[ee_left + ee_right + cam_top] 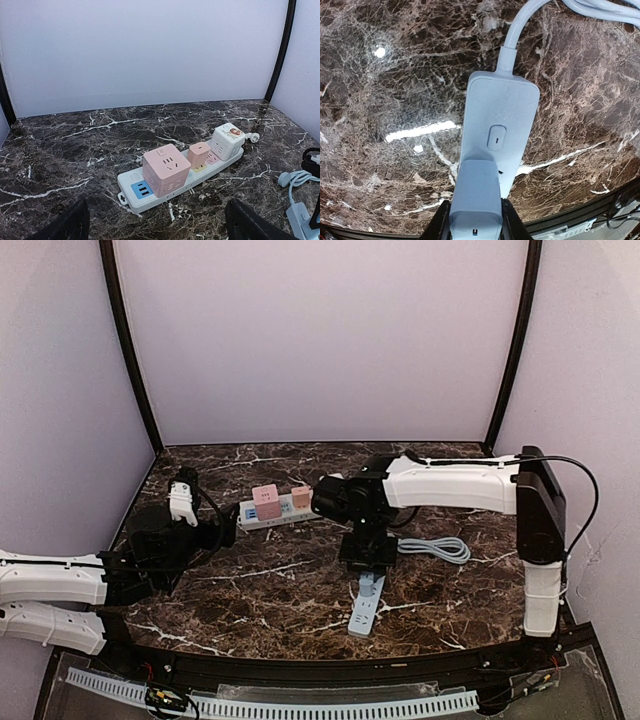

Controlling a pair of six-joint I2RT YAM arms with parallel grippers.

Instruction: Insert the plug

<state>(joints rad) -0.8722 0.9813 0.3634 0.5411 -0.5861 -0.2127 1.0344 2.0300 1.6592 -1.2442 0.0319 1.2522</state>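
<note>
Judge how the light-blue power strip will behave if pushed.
Probably stiff: the power strip looks like a hard flat shell. It likely slides easily on the glossy marble table. Its looped cable looks slack, so it should hardly restrain it.

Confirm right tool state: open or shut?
Shut. The right tool clamps the blue plug, fingers against both its sides, over the blue power strip.

left arm [50,580] and right arm [455,485] are clad in glossy white rounded shells, joints are housed in matte black blocks [540,505], a thin black cable [596,502] is looped off the right arm, a small white block [182,502] is mounted at the left wrist
</note>
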